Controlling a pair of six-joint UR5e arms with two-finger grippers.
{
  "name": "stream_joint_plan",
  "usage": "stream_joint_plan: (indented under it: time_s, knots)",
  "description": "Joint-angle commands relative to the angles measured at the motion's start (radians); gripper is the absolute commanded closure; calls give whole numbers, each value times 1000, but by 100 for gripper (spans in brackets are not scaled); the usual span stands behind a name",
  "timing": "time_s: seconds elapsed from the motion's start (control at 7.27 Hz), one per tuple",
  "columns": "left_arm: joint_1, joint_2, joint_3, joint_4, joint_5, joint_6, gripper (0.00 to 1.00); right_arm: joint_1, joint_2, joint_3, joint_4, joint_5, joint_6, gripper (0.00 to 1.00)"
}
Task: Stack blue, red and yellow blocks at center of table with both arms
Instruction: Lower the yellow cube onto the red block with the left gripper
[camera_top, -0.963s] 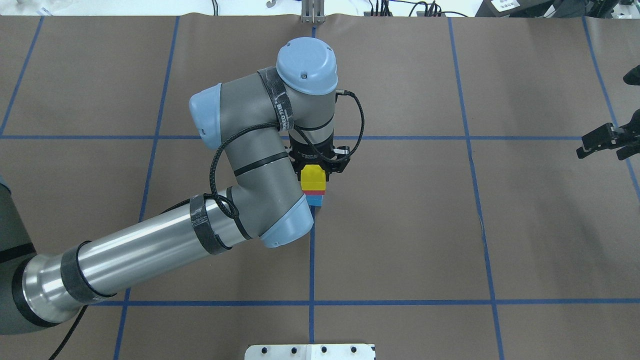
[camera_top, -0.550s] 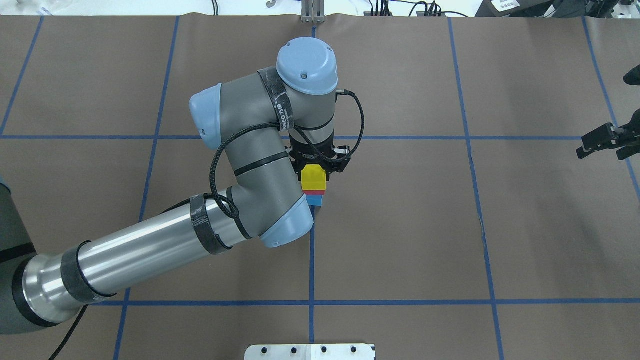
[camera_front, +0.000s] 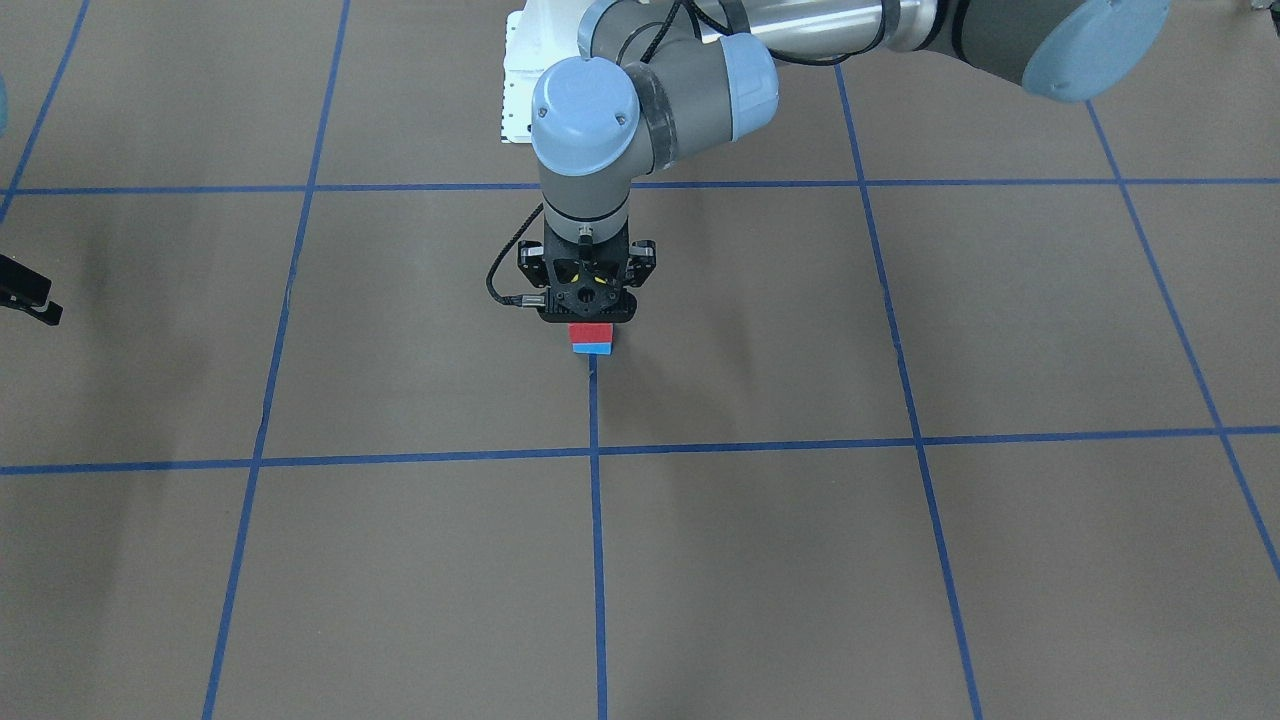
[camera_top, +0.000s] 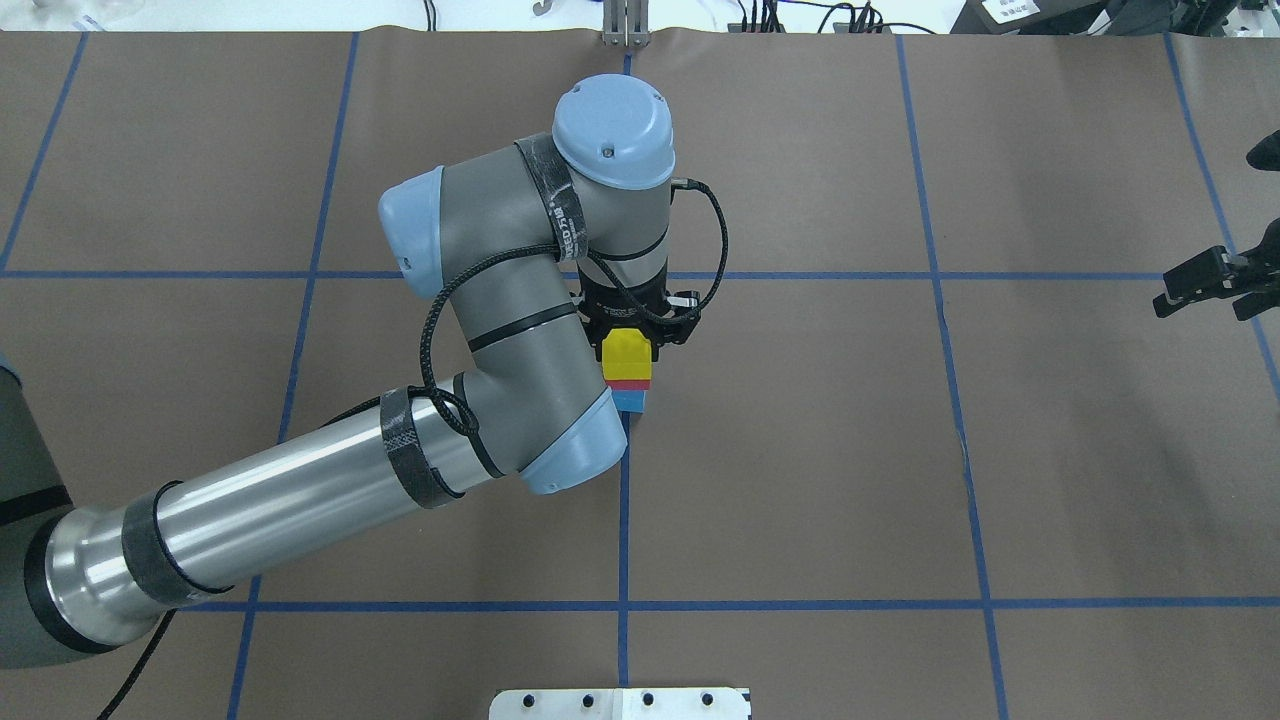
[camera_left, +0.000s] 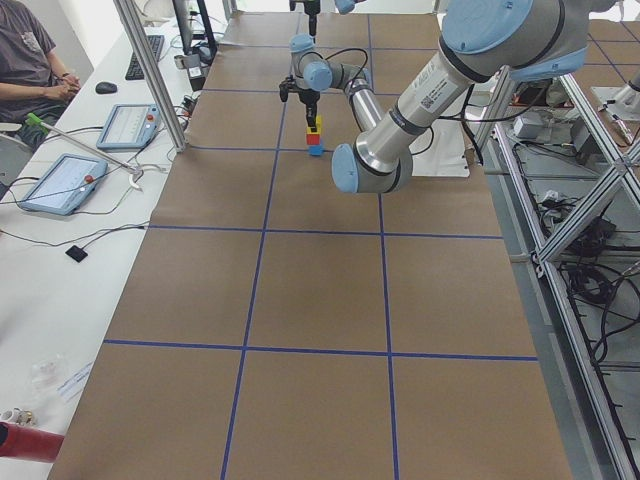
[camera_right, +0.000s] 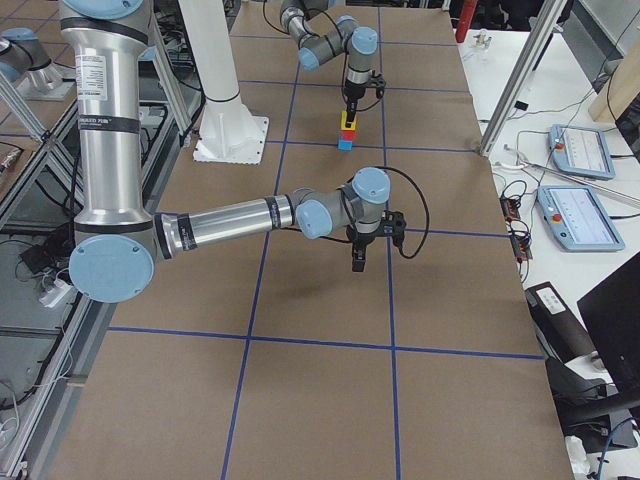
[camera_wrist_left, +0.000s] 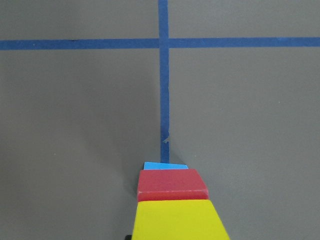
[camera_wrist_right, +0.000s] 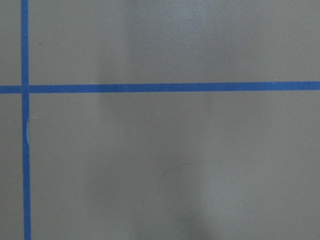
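Left jaws grip yellow block (camera_top: 627, 353), stacked over red block (camera_top: 628, 384) and blue block (camera_top: 630, 401); right jaws apart.

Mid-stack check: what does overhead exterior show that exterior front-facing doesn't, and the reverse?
Overhead only: the yellow block topping the stack, between the fingers of the left gripper. Front-facing only: the stack's operator-side faces, squarely aligned; the gripper body hides the yellow there. Both: the red block resting on the blue block, on a tape line.
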Motion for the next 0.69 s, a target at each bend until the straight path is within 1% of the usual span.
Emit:
stream_joint_plan:
  time_s: [0.0, 0.14, 0.28, 0.41, 0.55]
  knots:
    - [1, 1, 1, -7, 0, -2, 96, 0, 0, 0, 0, 0, 0, 0]
    - [1, 1, 1, -9, 0, 0, 77, 0, 0, 0, 0, 0, 0, 0]
    - [1, 2, 4, -21, 6, 0, 44, 0, 0, -2, 0, 0, 0, 0]
    - [1, 2, 4, -26, 6, 2, 4, 0, 0, -2, 0, 0, 0, 0]
    - [1, 10, 1, -26, 6, 3, 0, 0, 0, -2, 0, 0, 0, 0]
